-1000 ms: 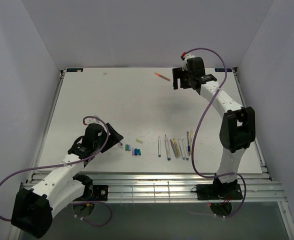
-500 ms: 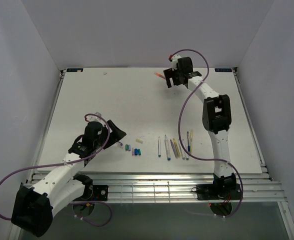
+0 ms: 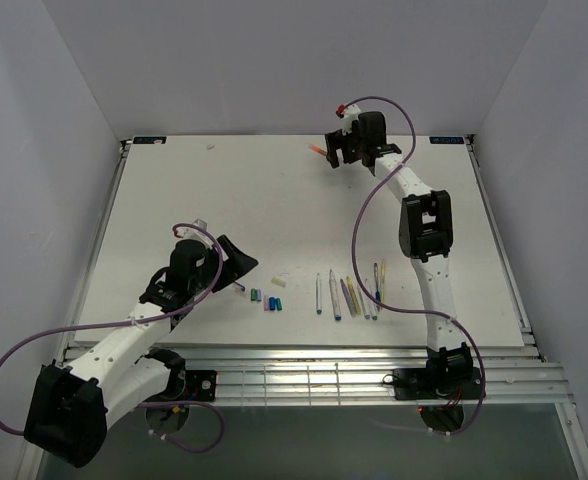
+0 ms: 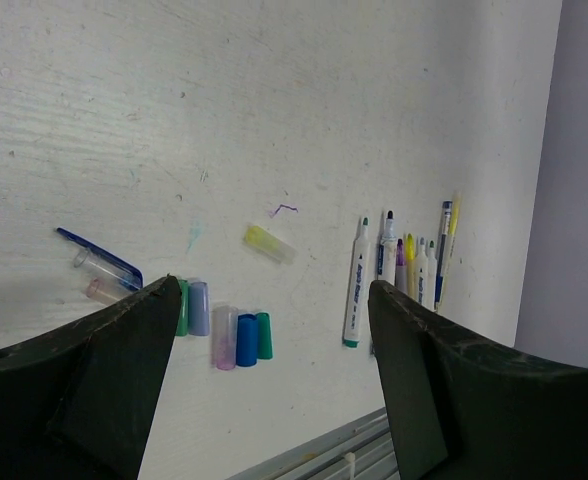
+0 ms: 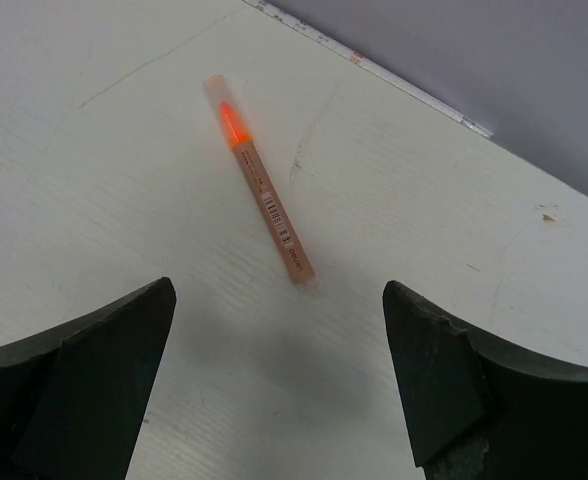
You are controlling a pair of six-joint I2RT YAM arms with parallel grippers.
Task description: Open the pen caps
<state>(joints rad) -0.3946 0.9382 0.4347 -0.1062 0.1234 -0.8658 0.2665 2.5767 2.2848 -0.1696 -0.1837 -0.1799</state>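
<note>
An orange pen lies alone at the far edge of the table, a clear cap still over its glowing tip. My right gripper hovers open just short of the pen's blunt end, with nothing between its fingers; from above, the right gripper sits beside the orange pen. Several loose pen caps lie in a small cluster near the front, with a pale yellow cap apart from them. A row of uncapped pens lies to their right. My left gripper stands open and empty above the caps.
A clear cap with a blue clip lies left of the cluster. The metal rail runs along the near table edge. Grey walls close in on three sides. A small white speck sits at the far left.
The right arm has swung left along the far edge until its gripper came over the orange pen. The left gripper has edged slightly right toward the caps.
</note>
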